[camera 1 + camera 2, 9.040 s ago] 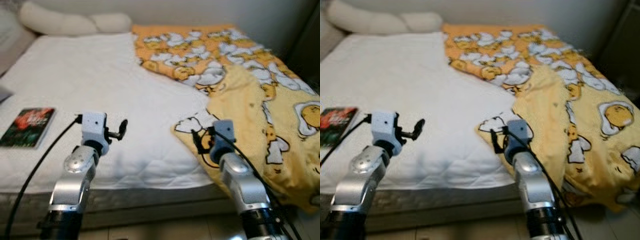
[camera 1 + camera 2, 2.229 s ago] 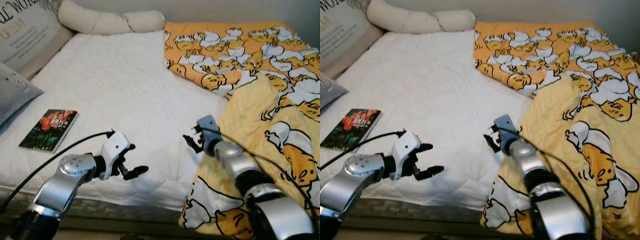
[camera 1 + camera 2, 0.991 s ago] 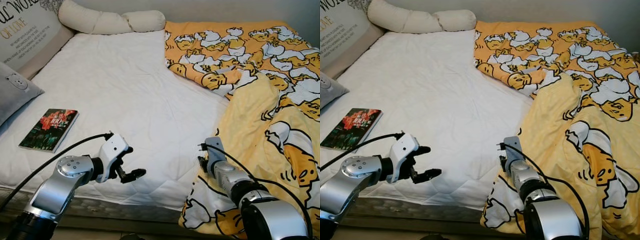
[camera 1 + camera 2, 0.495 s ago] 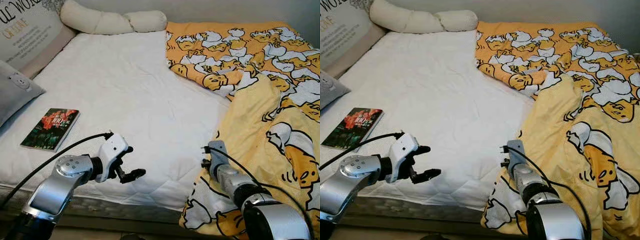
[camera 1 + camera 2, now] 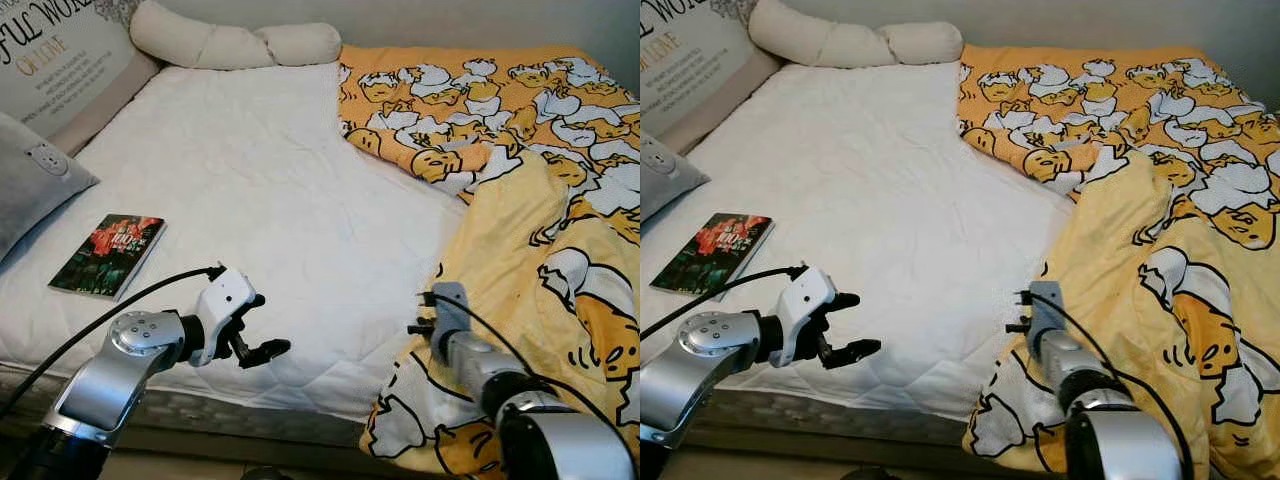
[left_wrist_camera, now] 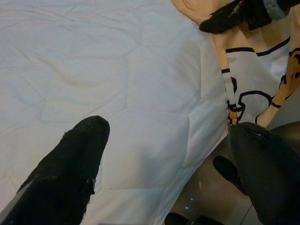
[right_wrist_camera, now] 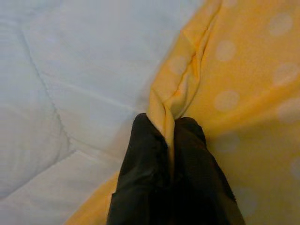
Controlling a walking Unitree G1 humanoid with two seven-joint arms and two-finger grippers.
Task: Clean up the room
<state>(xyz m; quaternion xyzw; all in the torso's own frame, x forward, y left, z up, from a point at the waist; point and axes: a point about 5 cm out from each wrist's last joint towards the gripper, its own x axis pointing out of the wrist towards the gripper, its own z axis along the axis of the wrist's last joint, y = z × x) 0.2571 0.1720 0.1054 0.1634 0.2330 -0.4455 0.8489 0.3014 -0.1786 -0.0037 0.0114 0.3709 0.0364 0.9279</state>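
1. Left eye view: a bed with a white quilted mattress cover [image 5: 250,180] spans the frame. A yellow-and-orange blanket printed with cartoon eggs [image 5: 540,200] covers its 3 o'clock side, its folded-over edge running from centre down to about 5 o'clock. A dark paperback book with a red-flowered cover [image 5: 108,255] lies flat at 9 o'clock, well apart from the blanket. A long cream bolster pillow [image 5: 235,45] sits at 12 o'clock and a grey cushion [image 5: 30,190] at 10 o'clock.
2. Right eye view: the left gripper [image 5: 847,325] hovers over the near mattress edge at 7 o'clock, fingers spread with nothing between them. The right gripper [image 5: 1020,312] is at the blanket's edge near 5 o'clock; its fingertips look small and partly hidden here.
3. Left wrist view: the two black fingers [image 6: 70,164] stand wide apart over white quilting.
4. Right wrist view: the right gripper's fingers [image 7: 145,159] are pinched together on a fold of the blanket's yellow hem.
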